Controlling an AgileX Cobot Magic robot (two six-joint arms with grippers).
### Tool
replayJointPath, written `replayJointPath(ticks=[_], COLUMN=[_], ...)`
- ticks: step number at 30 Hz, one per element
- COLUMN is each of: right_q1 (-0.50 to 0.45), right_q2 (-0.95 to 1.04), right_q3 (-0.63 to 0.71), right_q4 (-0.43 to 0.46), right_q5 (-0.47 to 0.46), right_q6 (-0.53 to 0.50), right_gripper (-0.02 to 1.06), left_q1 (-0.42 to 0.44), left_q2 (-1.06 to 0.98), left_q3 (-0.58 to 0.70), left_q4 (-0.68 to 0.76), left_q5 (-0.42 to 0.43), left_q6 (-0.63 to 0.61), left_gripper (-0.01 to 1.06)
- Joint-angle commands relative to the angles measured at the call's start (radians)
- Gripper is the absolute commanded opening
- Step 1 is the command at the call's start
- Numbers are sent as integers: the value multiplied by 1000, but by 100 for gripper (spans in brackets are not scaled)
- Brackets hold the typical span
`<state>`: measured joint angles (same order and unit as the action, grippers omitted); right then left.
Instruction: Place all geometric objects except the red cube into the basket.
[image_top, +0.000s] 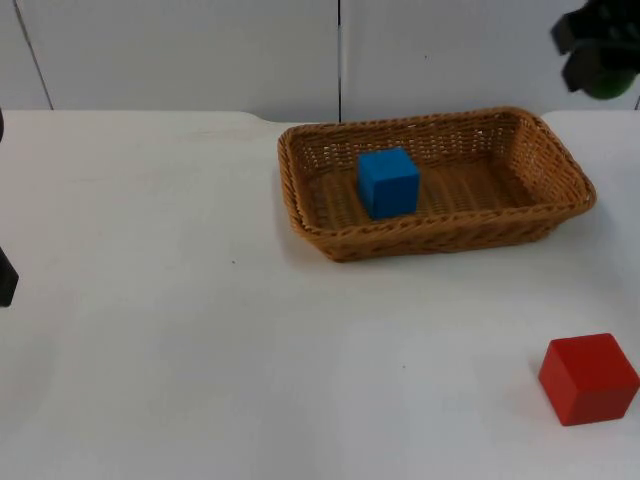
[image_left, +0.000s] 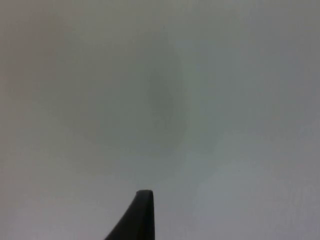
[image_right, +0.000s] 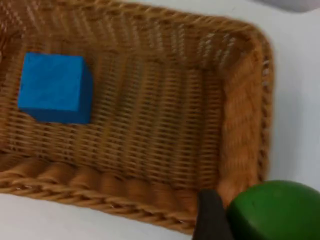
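Both arms are seen as matte black – blocky housings on the right gripper (image_top: 598, 50), and tapered, round-tipped fingers (image_left: 137, 217) seen on the left gripper.

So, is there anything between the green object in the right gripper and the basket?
Nothing visible. The right gripper holds the green object above the basket's right end; the blue cube sits further left.

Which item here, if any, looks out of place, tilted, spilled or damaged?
Nothing stands out. The blue cube sits flat inside the wicker basket, which looks intact. The red cube rests apart on the white table. The right pincer holds a green object above the basket's far corner; the left pincer waits over bare table.
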<state>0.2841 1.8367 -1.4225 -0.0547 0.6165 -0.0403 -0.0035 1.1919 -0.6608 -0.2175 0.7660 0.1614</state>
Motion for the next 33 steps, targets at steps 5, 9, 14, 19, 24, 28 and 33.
replayJointPath(ticks=[5, 9, 14, 19, 24, 28, 33], right_q1=[7, 8, 8, 8, 8, 8, 8], right_q2=[243, 348, 425, 467, 473, 473, 459], right_q3=[-258, -359, -387, -385, -385, -385, -385], right_q4=[42, 61, 66, 68, 86, 86, 86], right_q5=[142, 156, 117, 105, 101, 98, 123], right_q6=[-2, -2, -2, -2, -2, -2, -2], right_gripper=[0, 0, 0, 16, 56, 78, 78], left_q1=[4, 4, 4, 4, 4, 4, 4], left_q2=[-5, -5, -5, -5, -5, -5, -5], left_q3=[1, 1, 1, 1, 1, 1, 1], left_q4=[-11, -15, -15, -17, -17, -17, -17], left_q5=[-15, -16, -16, -16, -16, -16, -20], left_q6=[-1, -1, -1, -1, -1, -1, -1], left_gripper=[105, 105, 105, 105, 105, 105, 105])
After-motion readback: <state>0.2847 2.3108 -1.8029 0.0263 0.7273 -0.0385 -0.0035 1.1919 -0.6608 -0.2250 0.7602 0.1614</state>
